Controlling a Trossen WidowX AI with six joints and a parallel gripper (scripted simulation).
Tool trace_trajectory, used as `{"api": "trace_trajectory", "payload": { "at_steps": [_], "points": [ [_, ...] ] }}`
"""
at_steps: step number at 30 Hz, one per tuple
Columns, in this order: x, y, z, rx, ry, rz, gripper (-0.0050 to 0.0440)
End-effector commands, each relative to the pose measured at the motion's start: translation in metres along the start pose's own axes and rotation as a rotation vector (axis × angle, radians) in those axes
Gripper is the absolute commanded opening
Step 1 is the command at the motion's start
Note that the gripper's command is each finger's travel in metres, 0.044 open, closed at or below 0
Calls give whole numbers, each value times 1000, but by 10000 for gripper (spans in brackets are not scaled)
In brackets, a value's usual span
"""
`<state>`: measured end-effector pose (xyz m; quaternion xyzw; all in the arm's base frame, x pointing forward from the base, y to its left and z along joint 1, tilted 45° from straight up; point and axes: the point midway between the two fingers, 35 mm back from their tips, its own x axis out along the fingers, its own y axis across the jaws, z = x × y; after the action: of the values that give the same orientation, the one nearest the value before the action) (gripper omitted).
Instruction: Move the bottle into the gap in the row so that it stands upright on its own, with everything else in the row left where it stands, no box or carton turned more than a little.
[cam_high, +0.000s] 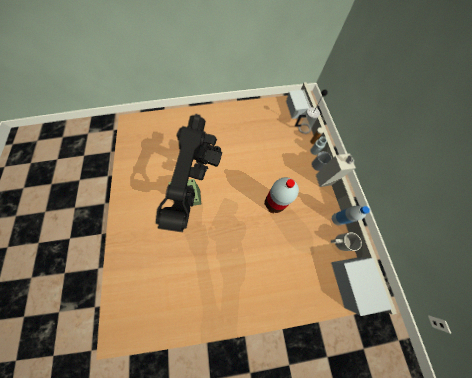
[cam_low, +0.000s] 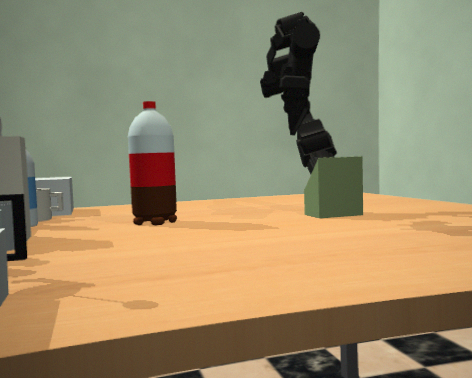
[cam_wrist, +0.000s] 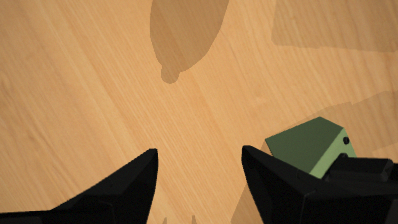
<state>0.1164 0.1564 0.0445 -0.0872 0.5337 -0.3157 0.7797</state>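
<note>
The bottle (cam_high: 282, 194) is a cola bottle with a red cap and red label. It stands upright on the wooden table, right of centre, and shows at the left in the exterior view (cam_low: 152, 162). My gripper (cam_high: 206, 161) hangs high above the table, left of the bottle and well apart from it; it also shows in the exterior view (cam_low: 272, 82). In the wrist view its fingers stand partly apart with only bare wood between them. The wrist view shows only the bottle's shadow (cam_wrist: 185, 35). The row runs along the table's right edge, with a gap (cam_high: 350, 192) between a carton and a water bottle.
A green block (cam_high: 196, 192) stands by the arm's base; it also shows in the exterior view (cam_low: 335, 186) and the wrist view (cam_wrist: 310, 145). The row holds a white box (cam_high: 365, 285), a mug (cam_high: 351, 241), a blue-capped water bottle (cam_high: 351, 214), a carton (cam_high: 334, 170) and cups (cam_high: 320, 150).
</note>
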Motion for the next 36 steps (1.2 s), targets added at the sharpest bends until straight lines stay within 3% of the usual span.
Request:
{"api": "trace_trajectory", "payload": {
  "at_steps": [1,5,7,9,18,22,24,28,36],
  "points": [
    [-5,13,22,-102,-50,149,136],
    [-12,21,42,-184,-137,241,40],
    [-12,21,42,-184,-137,241,40],
    [-18,25,55,-241,-198,283,0],
    [-43,25,109,-354,-466,369,0],
    [-55,18,131,-387,-579,360,0],
    [-55,18,131,-387,-579,360,0],
    [-69,4,157,-414,-712,317,-1],
    [-87,-27,191,-429,-872,195,-4]
  ]
}}
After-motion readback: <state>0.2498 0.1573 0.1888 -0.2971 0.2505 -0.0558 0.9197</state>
